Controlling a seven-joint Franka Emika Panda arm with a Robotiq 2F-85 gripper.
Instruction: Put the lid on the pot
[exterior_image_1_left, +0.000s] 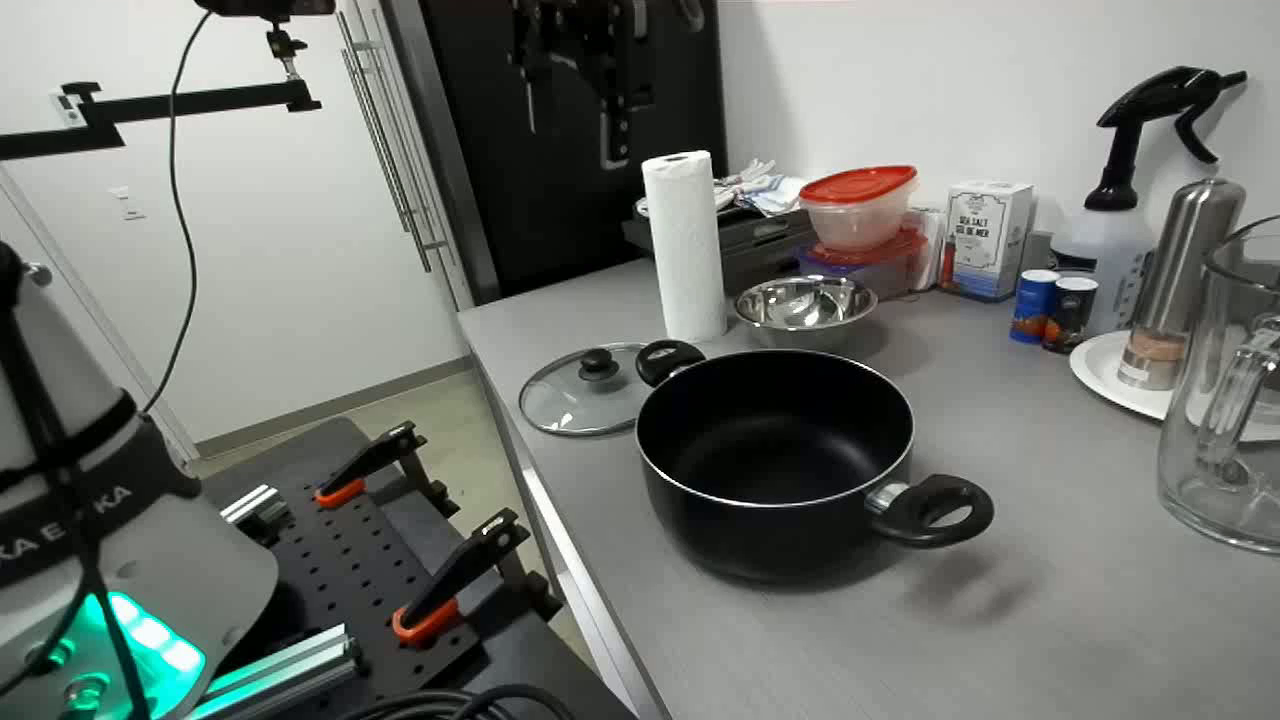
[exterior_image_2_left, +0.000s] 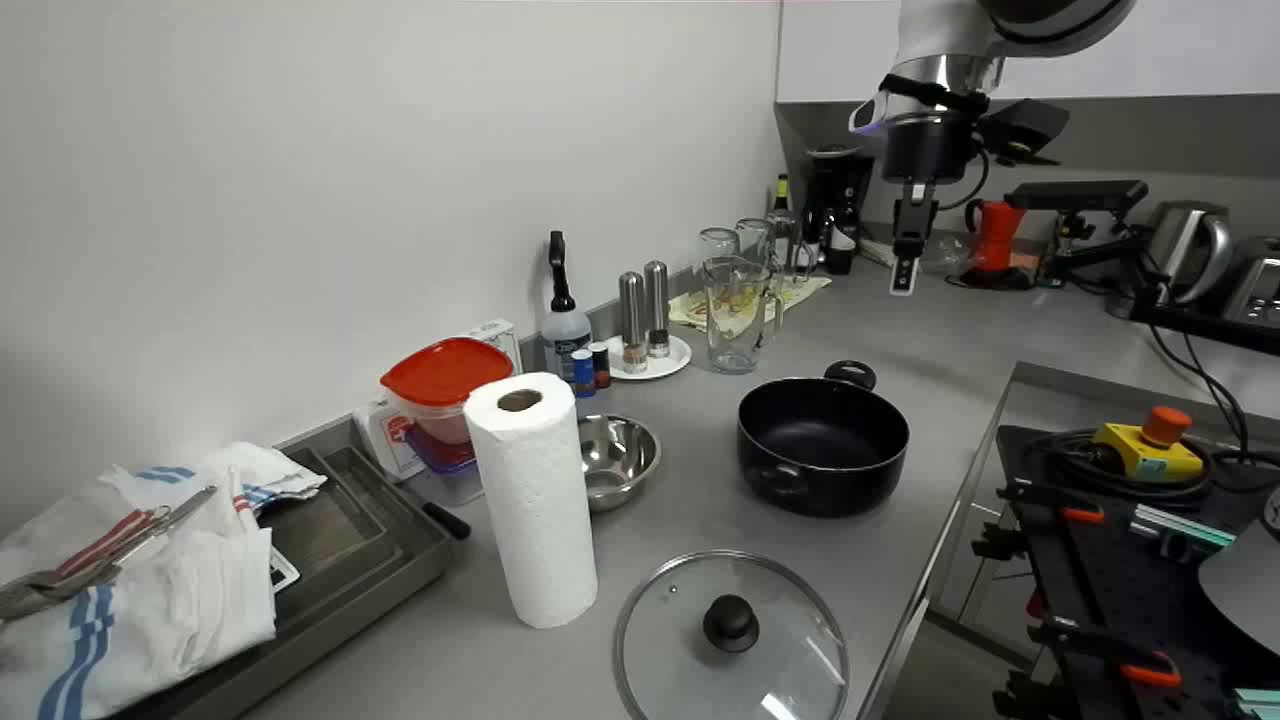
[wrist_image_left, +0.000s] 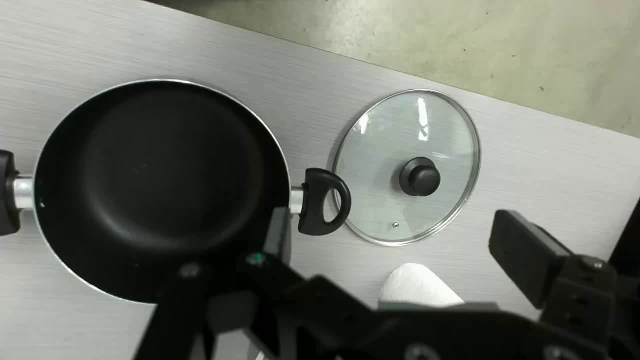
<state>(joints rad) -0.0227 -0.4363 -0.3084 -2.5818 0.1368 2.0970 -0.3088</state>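
Observation:
The clear-glass lid (exterior_image_1_left: 570, 402) lies flat on the grey counter near its edge, black knob up. It also shows in an exterior view (exterior_image_2_left: 735, 660) and the wrist view (wrist_image_left: 380, 200). The wide black pot (exterior_image_1_left: 770, 535) stands uncovered beside the lid, its inside bare, also in an exterior view (exterior_image_2_left: 825, 490) and the wrist view (wrist_image_left: 165, 175). In the wrist view one pot handle overlaps the lid's rim. My gripper (wrist_image_left: 398, 245) is open and holds nothing, fingers wide apart. In both exterior views the gripper (exterior_image_1_left: 573, 130) (exterior_image_2_left: 903, 275) hangs high above the counter, apart from lid and pot.
A paper towel roll (exterior_image_1_left: 688, 250) stands upright close to the lid, also in an exterior view (exterior_image_2_left: 535, 500). A shiny steel bowl (exterior_image_1_left: 805, 310) sits behind the pot. A glass pitcher (exterior_image_1_left: 1225, 420), plastic containers (exterior_image_1_left: 860, 215) and a dark tray (exterior_image_2_left: 330, 560) stand around.

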